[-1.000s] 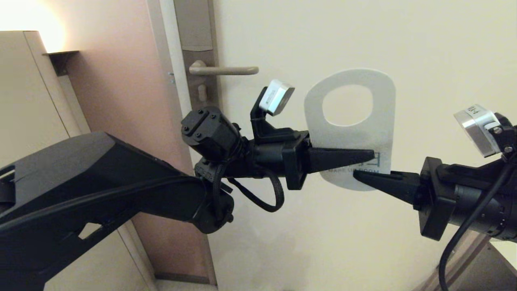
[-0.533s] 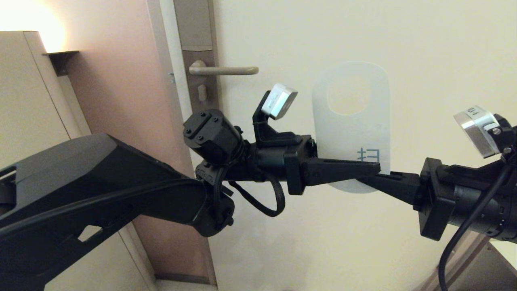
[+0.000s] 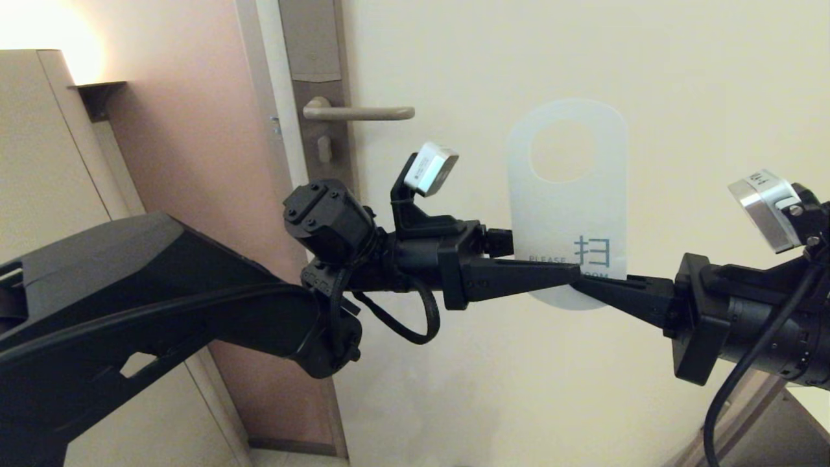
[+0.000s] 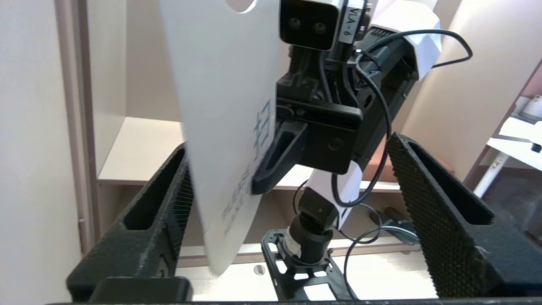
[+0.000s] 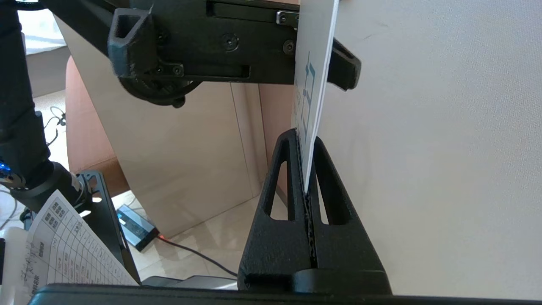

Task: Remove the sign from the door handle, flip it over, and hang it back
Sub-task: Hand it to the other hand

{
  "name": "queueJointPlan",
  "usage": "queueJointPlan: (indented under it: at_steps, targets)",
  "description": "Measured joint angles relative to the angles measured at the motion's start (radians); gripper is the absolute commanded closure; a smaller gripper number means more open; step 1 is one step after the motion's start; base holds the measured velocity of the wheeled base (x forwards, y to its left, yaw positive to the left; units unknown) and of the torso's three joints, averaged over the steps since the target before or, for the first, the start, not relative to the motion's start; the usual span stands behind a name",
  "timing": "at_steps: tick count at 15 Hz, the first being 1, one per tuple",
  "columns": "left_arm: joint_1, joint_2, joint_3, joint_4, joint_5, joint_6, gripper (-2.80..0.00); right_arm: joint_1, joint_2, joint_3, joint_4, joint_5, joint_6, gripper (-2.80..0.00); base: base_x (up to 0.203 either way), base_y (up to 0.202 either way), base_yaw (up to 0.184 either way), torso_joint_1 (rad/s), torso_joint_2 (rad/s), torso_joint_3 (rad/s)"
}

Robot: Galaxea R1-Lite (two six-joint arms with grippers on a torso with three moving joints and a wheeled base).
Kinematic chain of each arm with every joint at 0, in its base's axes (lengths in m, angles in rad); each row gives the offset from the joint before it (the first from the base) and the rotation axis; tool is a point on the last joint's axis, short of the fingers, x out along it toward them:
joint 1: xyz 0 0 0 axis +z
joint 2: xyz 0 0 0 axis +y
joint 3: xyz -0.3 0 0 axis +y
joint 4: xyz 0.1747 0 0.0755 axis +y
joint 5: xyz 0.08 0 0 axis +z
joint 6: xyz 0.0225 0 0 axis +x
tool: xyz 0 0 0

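1. The sign (image 3: 568, 214), a white round-ended door hanger with a large hole near its top, stands upright in mid-air in front of the cream door (image 3: 583, 52). Its white face shows a blue-grey character and small lettering near the bottom.
2. The right pincer (image 3: 587, 290) is clamped on the sign's bottom edge, reaching in from 3 o'clock in the head view. In the right wrist view the card's thin edge sits squeezed between the two closed fingers (image 5: 271, 237).
3. The left pincer (image 3: 570, 275) reaches in from 9 o'clock at the sign's lower part, its jaws spread wide. In the left wrist view the sign (image 4: 224, 127) passes between the parted fingers (image 4: 427, 203), close beside one of them; I cannot tell if it touches.
4. The door handle (image 3: 358, 113), a slim horizontal lever on a tall brown backplate (image 3: 318, 65), lies at about 10 o'clock from the sign, well apart and bare.
5. A small thumb-turn knob (image 3: 324, 150) sits just below the lever.
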Motion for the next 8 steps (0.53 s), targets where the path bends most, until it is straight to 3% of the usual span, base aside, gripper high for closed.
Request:
queueJointPlan:
  at_steps: [8]
  targets:
    - [0.031,-0.005,0.018,0.0,-0.006,0.008,-2.8,0.0,0.0,-0.002,-0.001,0.001,0.0,0.0,0.0,0.0,0.0,0.0,0.0,0.0]
